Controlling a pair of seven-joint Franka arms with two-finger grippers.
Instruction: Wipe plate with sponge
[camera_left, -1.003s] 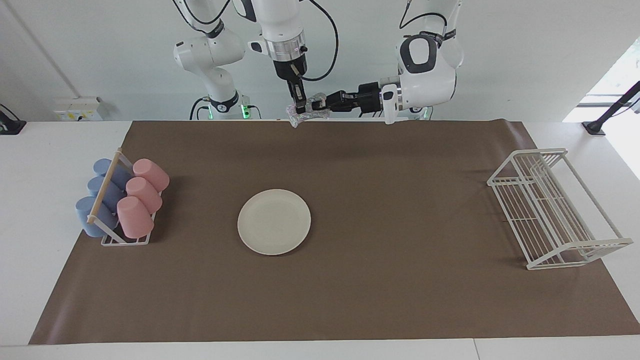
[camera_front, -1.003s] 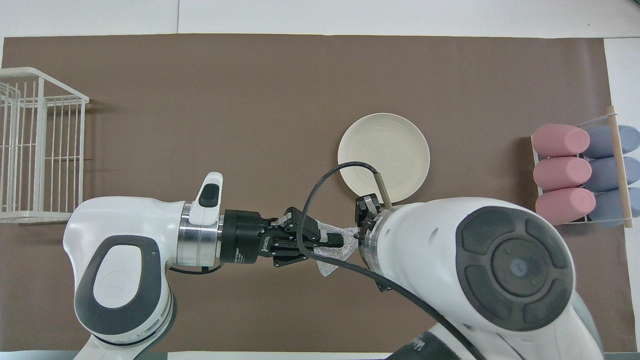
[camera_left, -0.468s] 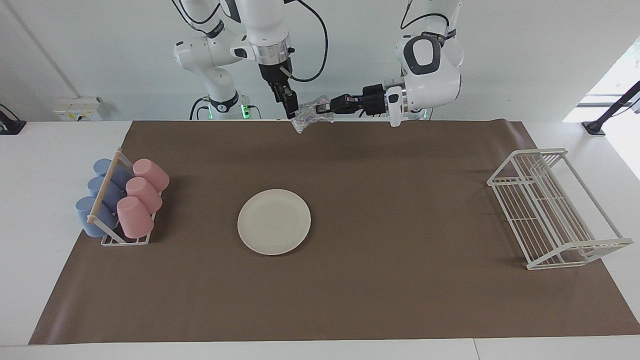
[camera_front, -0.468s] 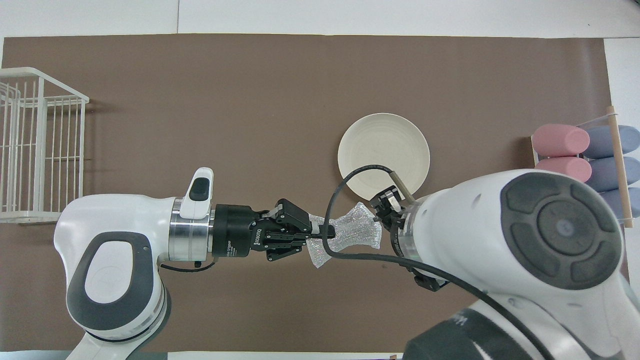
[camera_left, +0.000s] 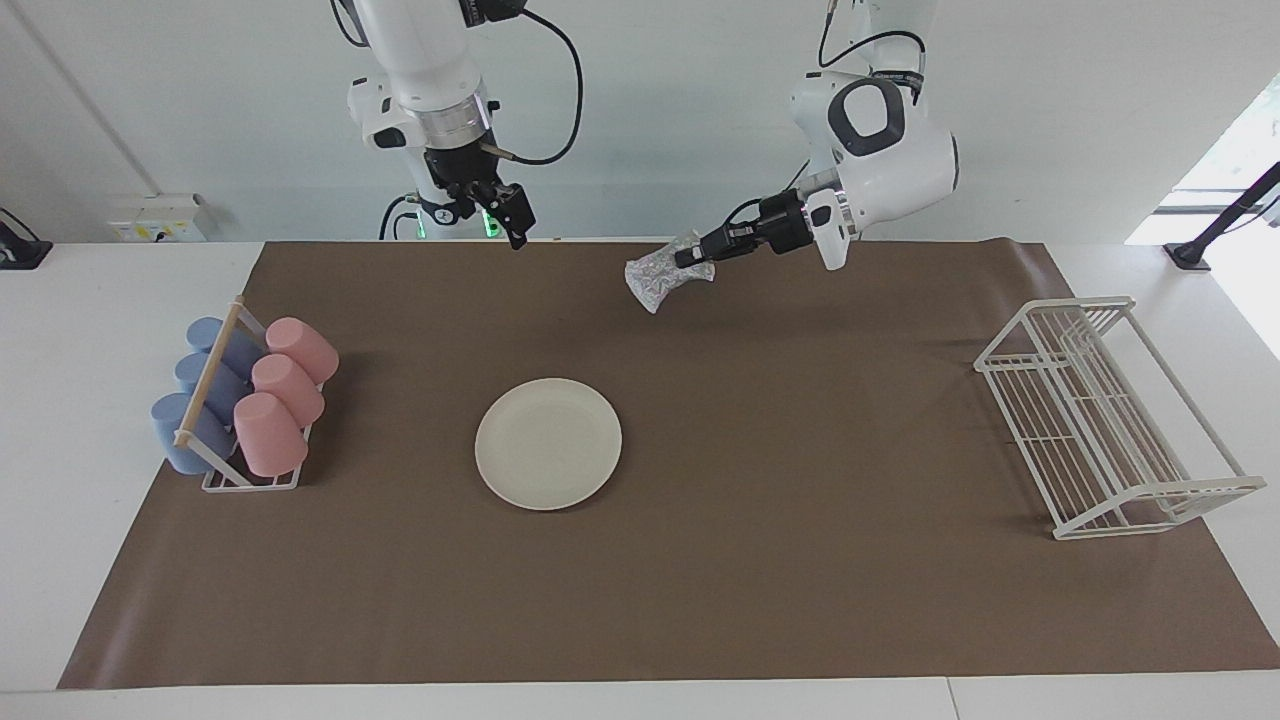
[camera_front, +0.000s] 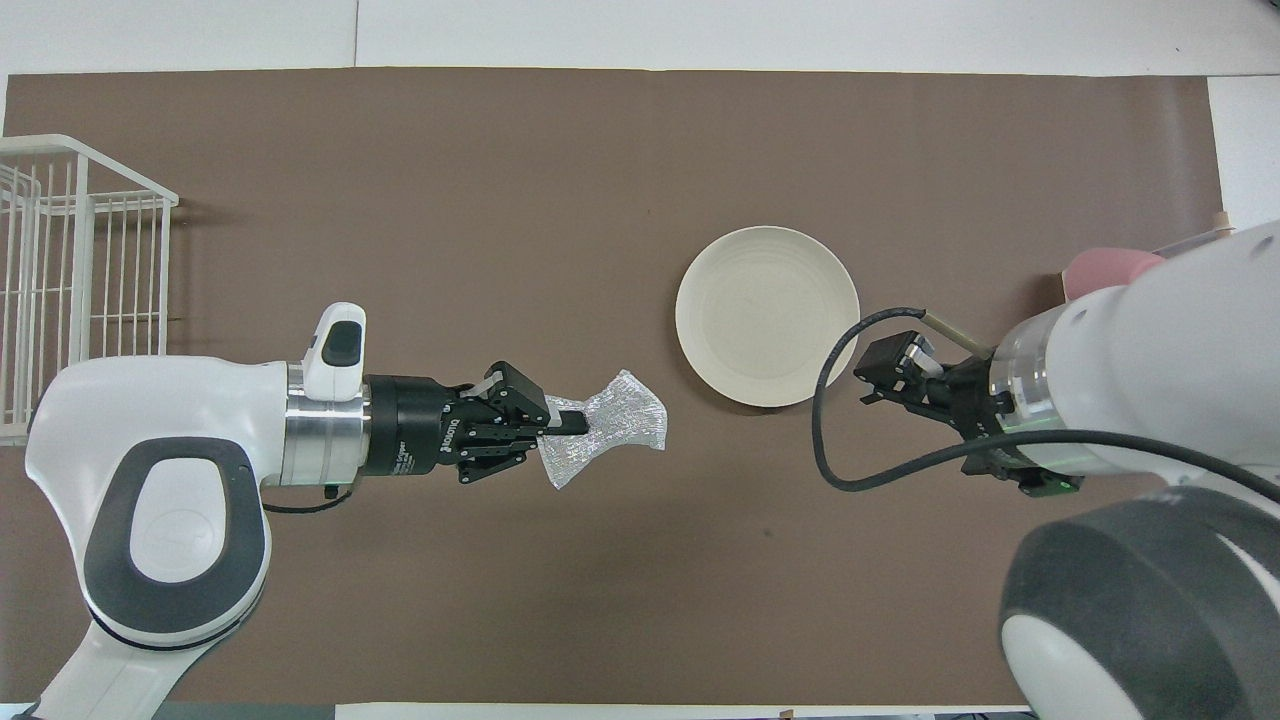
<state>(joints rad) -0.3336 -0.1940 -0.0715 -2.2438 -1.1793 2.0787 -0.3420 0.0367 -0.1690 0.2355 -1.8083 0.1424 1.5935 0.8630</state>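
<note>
table (camera_left: 700, 600): brown mat covers the middle | wire rack (camera_left: 1110, 420): right edge of facing view | cup rack (camera_left: 245, 405): left edge, pink and blue cups | plate (camera_left: 548, 443): flat, left of centre | left hand (camera_left: 690, 262): top centre, gripping sponge (camera_left: 652, 277) above mat | right hand (camera_left: 518, 228): upper left, raised, fingers apart, holding nothing
</note>
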